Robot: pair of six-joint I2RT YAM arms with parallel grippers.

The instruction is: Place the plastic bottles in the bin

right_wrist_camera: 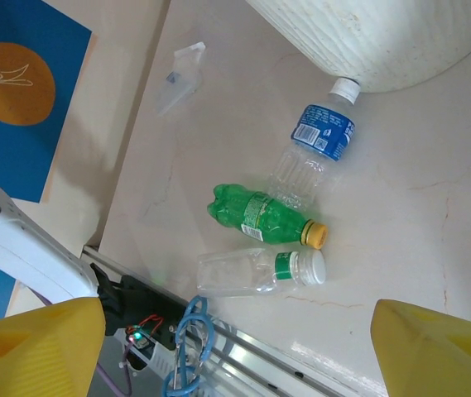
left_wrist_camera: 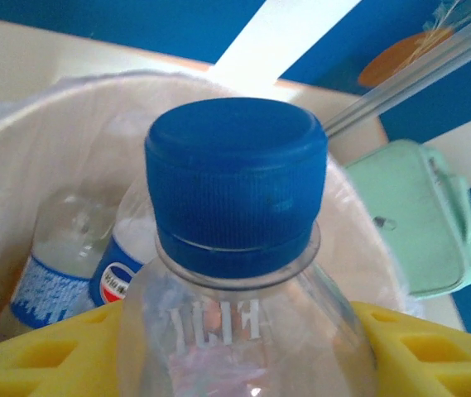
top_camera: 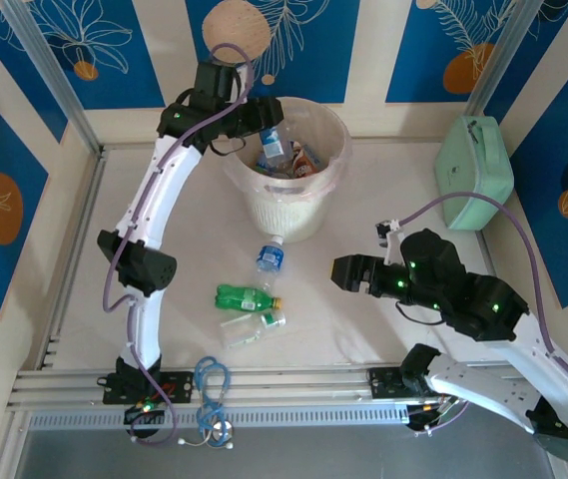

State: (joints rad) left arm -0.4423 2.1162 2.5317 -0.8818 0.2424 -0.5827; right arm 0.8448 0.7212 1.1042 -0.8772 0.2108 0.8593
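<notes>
The bin [top_camera: 315,190] stands at the back middle of the table, with several plastic bottles [top_camera: 298,160] inside. My left gripper [top_camera: 256,122] hangs over its left rim, opening around a clear bottle with a blue cap [left_wrist_camera: 235,207], which sits between the yellow fingers [left_wrist_camera: 45,356] above the bin [left_wrist_camera: 78,91]. In front of the bin lie a clear blue-labelled bottle [top_camera: 269,257], a green bottle with a yellow cap [top_camera: 247,297] and a clear green-labelled one [top_camera: 254,327]. My right gripper [top_camera: 348,271] hovers open to their right, empty [right_wrist_camera: 235,351].
A mint-green case [top_camera: 473,170] sits at the back right of the table. A blue cable loop [top_camera: 212,384] lies on the metal rail at the front edge. A small clear plastic scrap [right_wrist_camera: 181,74] lies left of the bin.
</notes>
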